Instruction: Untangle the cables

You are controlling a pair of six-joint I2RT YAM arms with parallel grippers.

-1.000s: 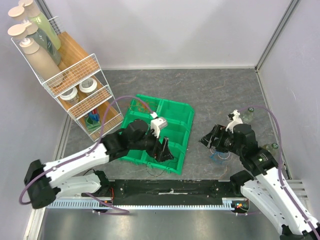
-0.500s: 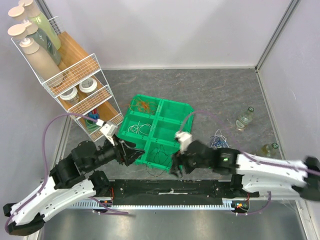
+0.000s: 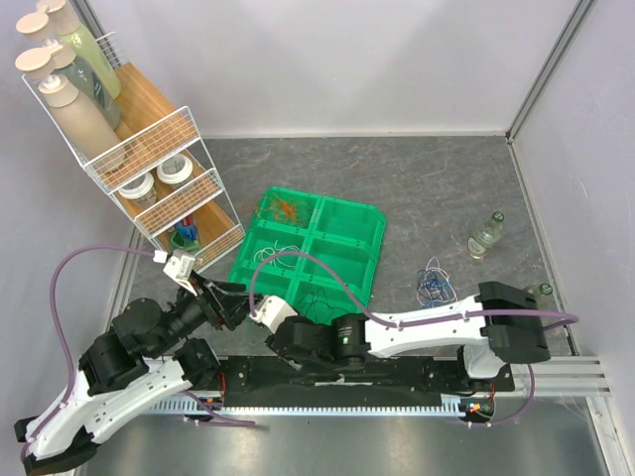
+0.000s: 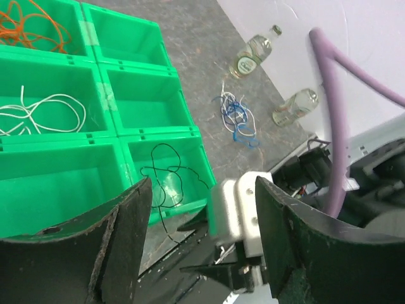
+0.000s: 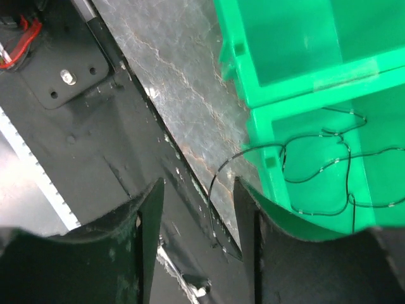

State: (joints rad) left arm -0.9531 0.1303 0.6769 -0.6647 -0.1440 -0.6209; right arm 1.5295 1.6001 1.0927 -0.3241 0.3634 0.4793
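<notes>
Looks like a robot lab test cell: plain white walls (image 3: 347,59) boxing in a grey tabletop (image 3: 427,178), metal mounting rail (image 3: 337,402) at 6 o'clock, wire prop rack (image 3: 149,149) at 10.

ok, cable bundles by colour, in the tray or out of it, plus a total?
orange bundle: 1
white bundle: 1
black bundle: 1
blue bundle: 1
Total: 4

a wire rack (image 3: 189,120) holding lotion bottles (image 3: 75,111) stands far left; two glass bottles (image 3: 484,235) sit right.
</notes>
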